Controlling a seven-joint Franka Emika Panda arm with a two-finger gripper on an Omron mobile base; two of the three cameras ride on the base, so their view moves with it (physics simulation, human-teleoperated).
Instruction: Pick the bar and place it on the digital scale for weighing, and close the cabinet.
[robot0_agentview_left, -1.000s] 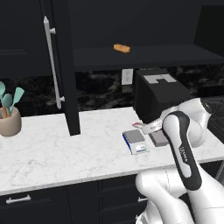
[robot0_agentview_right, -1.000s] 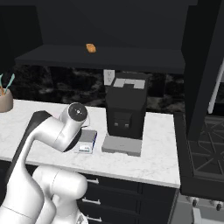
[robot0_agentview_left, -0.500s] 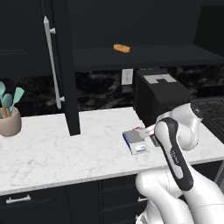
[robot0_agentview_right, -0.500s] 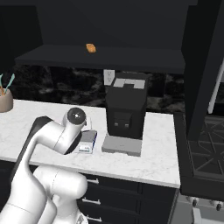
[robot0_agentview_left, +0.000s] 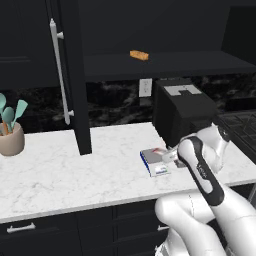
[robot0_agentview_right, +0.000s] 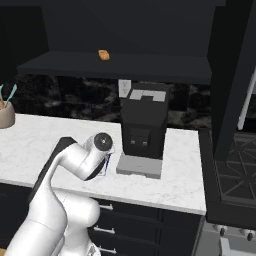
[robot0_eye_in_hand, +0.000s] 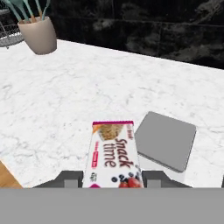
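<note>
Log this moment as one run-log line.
phase: carrying to scale | end effector: shut on bar | digital scale: bare, beside bar | cabinet: door open

Your arm (robot0_agentview_left: 200, 210) is all glossy white rounded shells, chunky tube-like links with smooth bulgy joints. You've got a dark grey strip running down the forearm and a round dark cap with a pale centre on one joint. Finger tips (robot0_eye_in_hand: 72, 178) are small, dark grey, blocky

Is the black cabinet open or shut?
Open: the cabinet door stands edge-on over the counter, baring the shelf.
</note>
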